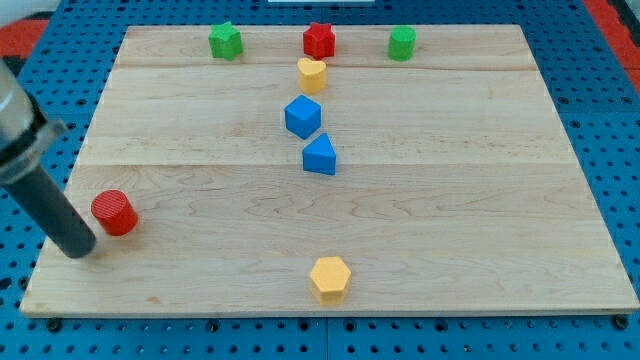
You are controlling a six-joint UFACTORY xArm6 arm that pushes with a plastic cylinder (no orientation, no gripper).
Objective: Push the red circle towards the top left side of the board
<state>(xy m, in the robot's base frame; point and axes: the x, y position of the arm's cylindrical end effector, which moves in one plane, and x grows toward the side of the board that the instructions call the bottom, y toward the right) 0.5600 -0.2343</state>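
Note:
The red circle (pixel 114 212) is a short red cylinder near the left edge of the wooden board (pixel 450 200), in its lower half. My tip (pixel 79 251) is the lower end of the dark rod that comes in from the view's left. It rests on the board just below and left of the red circle, very close to it; I cannot tell whether they touch.
Along the top edge stand a green star (pixel 225 41), a red star (pixel 319 40) and a green circle. Down the middle: a yellow heart (pixel 312 75), a blue cube (pixel 303 116), a blue triangle (pixel 320 156). A yellow hexagon (pixel 330 278) sits at the bottom.

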